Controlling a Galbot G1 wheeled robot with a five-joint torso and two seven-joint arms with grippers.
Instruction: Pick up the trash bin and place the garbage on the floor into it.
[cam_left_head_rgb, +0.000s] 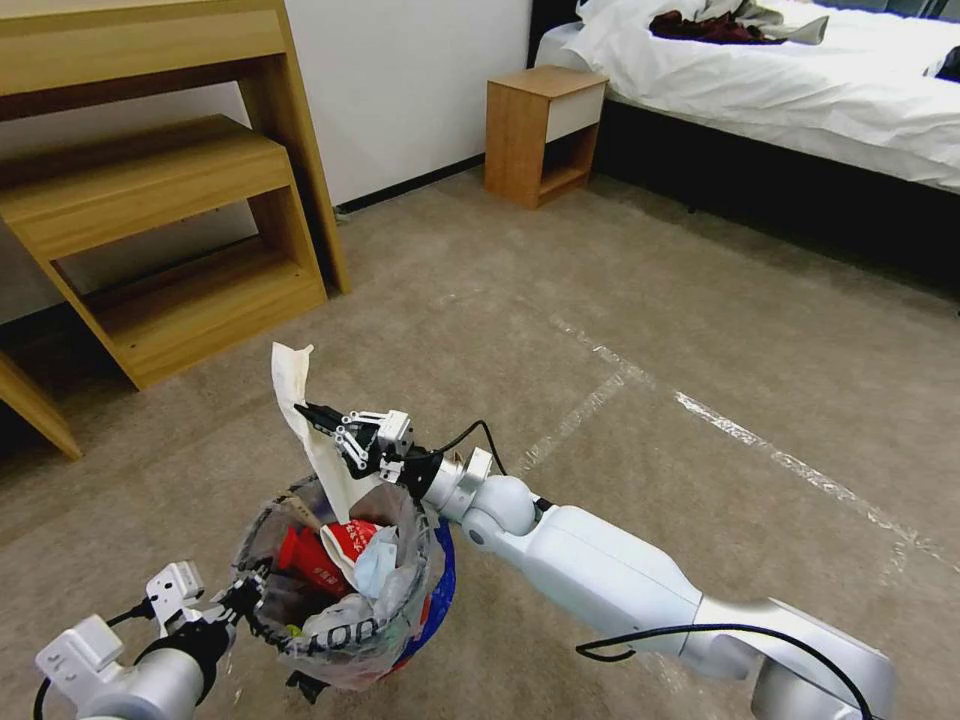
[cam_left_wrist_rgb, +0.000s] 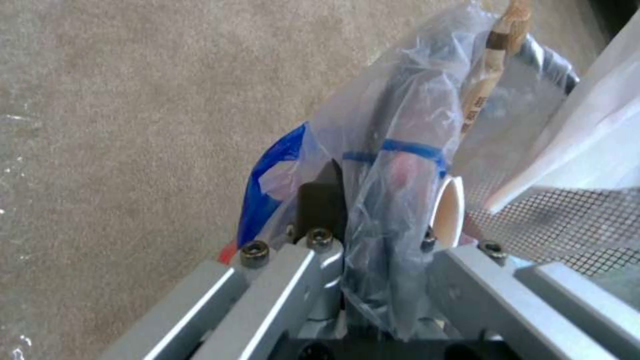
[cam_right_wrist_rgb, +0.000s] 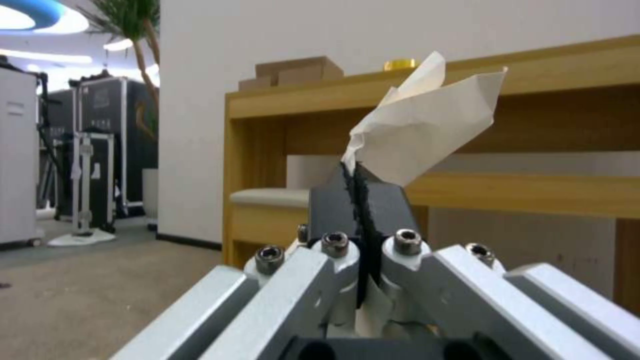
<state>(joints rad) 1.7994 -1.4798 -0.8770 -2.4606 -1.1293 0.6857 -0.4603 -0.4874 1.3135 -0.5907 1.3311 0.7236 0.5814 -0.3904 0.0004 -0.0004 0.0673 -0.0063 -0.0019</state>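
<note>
Dark mesh trash bin (cam_left_head_rgb: 345, 590), clear-bag lined, sits low at the near left over the carpet (cam_left_head_rgb: 700, 330), holding red wrappers (cam_left_head_rgb: 320, 560) and pale crumpled paper (cam_left_head_rgb: 380, 565). Left gripper (cam_left_head_rgb: 243, 597) is at the bin's left rim, fingers pressed together on rim and bag film. Right gripper (cam_left_head_rgb: 322, 417) hangs just above the bin's far rim, fingers pinching a long strip of white paper (cam_left_head_rgb: 300, 420) that stands up above the fingers and trails down toward the bin's mouth. Wooden desk (cam_left_head_rgb: 150, 200) stands behind.

Beige carpet (cam_left_head_rgb: 700, 300), wooden desk (cam_left_head_rgb: 150, 190), nightstand (cam_left_head_rgb: 540, 130), white bed (cam_left_head_rgb: 800, 90).
</note>
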